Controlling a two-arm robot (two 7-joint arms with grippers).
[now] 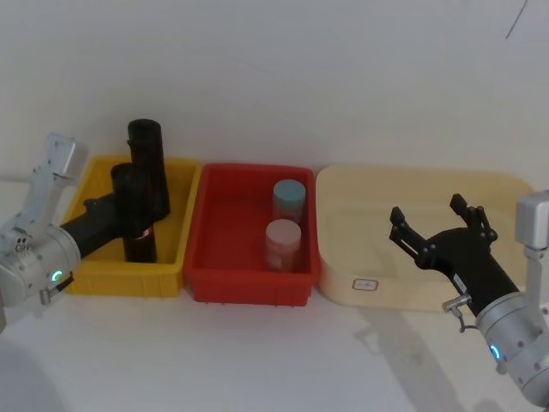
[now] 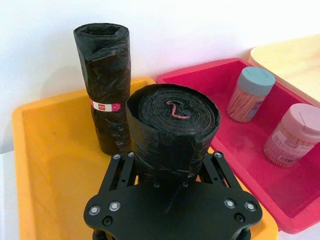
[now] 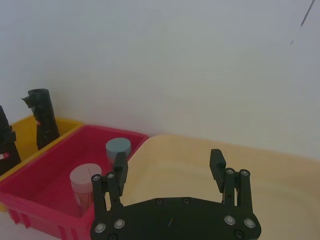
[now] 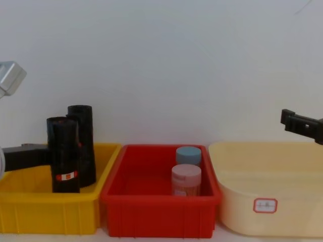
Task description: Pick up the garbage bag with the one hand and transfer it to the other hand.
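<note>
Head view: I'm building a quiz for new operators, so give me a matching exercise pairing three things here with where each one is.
Things:
1. garbage bag
2. blue-lidded jar
3. right gripper

Places:
A. open, over the cream tub
B. upright in the yellow bin, clamped by the left gripper
C. in the red bin

Pairs: 1-B, 2-C, 3-A

Soft, even, fairly bright light, leaving only faint blurred shadows on the white table (image 1: 257,360).
</note>
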